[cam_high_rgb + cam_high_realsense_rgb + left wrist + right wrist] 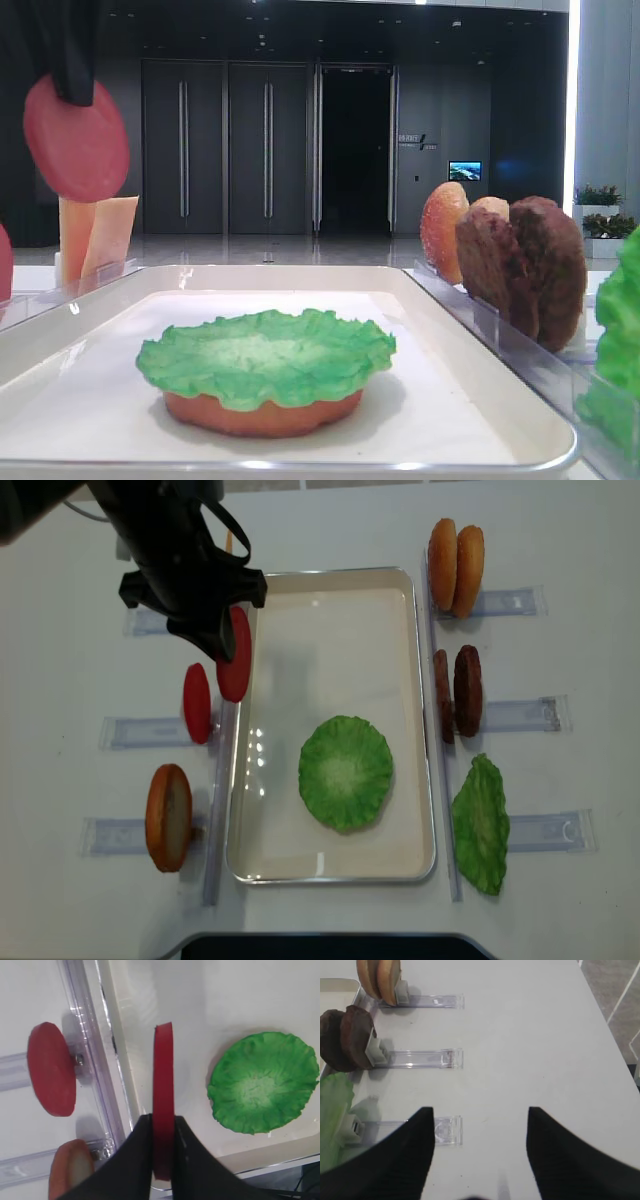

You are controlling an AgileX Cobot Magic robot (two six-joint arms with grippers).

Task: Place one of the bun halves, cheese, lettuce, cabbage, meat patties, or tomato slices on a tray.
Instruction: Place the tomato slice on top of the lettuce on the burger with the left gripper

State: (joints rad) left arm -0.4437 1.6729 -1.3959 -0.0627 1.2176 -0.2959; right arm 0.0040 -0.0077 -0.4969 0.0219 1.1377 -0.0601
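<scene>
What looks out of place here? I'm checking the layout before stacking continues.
Nothing stands out. The ruffled green lettuce leaf lies flat on a bun half in the white rectangular tray, and the left gripper holds a red tomato slice on edge above the tray's rim.

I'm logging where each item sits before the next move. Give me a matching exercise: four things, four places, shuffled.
Things:
1. lettuce
2. tomato slice
3. meat patties
4. left-side bun half

Places:
A. rack right of the tray
B. rack left of the tray, nearest the camera
C. lying in the tray
D. held on edge in the left gripper fingers

Pairs: 1-C, 2-D, 3-A, 4-B
</scene>
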